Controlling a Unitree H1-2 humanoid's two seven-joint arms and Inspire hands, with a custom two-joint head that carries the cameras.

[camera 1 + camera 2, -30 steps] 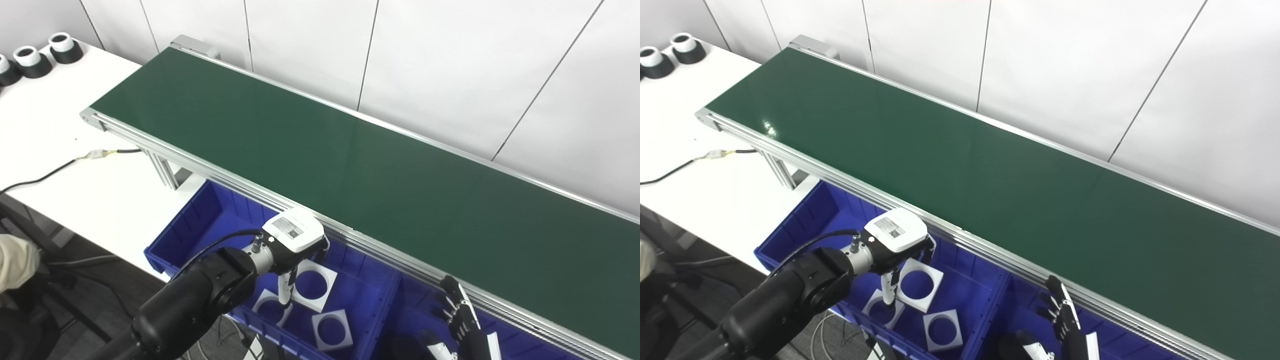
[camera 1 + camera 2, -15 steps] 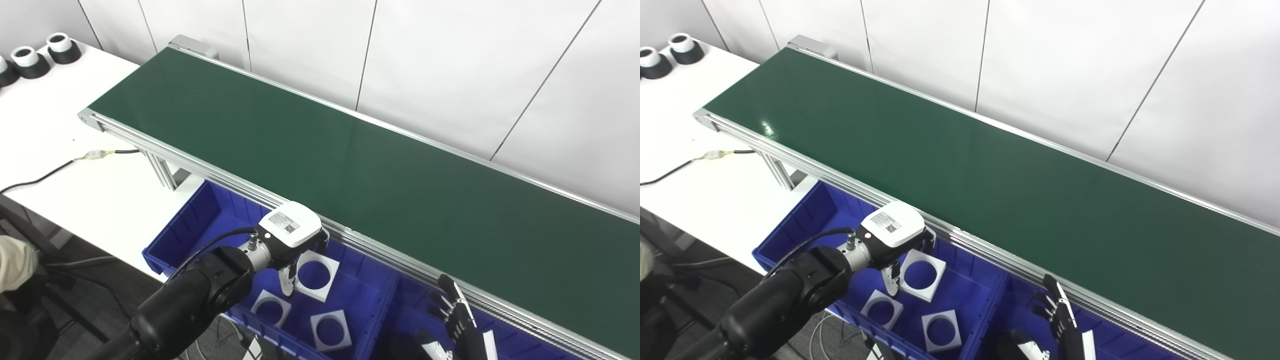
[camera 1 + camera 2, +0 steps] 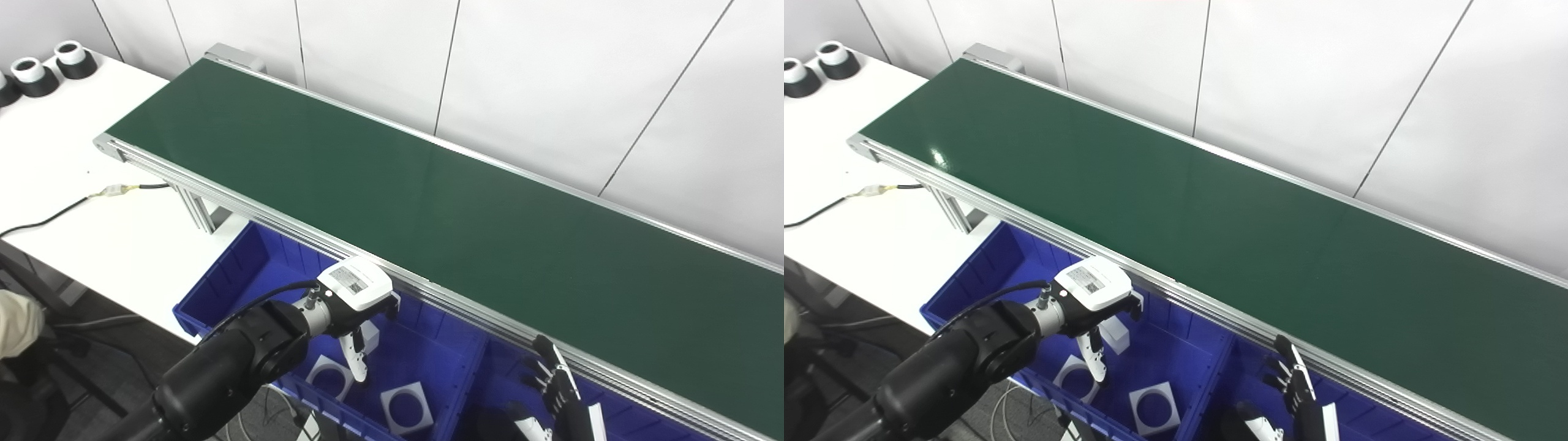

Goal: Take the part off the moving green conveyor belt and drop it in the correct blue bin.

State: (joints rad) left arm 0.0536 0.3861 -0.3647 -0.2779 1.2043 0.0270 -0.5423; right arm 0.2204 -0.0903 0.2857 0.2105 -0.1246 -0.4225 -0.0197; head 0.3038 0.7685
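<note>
Left hand [image 3: 358,306] is over the left blue bin [image 3: 245,269], palm down, fingers pointing into it, and I've let go of a white square part [image 3: 1115,331] under the palm. I can only see a corner of that part below the hand, but the fingers and thumb are spread apart, off it. It's already released inside the bin walls, tipping on its edge.

2 more white square parts with round holes lie on the bin floor: one [image 3: 327,375] beside the lowest fingertip, the other [image 3: 407,405] nearer the bin's front edge. They match the one under the palm, which is why I judge this is the right bin.

Right hand [image 3: 554,384] waits at the bottom edge with its fingers spread and nothing in them, hovering over the right blue bin [image 3: 499,367], just below the belt's rail. I'm parking it there so it can reach up quickly for a part on that side.

Green conveyor belt [image 3: 392,177] runs diagonally above both bins and carries nothing I can see right now. Both bins sit tight against its near rail, keeping the carry from belt to bin short.

Off to the left is the white table [image 3: 67,159], with a cable [image 3: 58,211] trailing across it and black-and-white cylinders [image 3: 52,60] at the far corner, none of it in my way.
</note>
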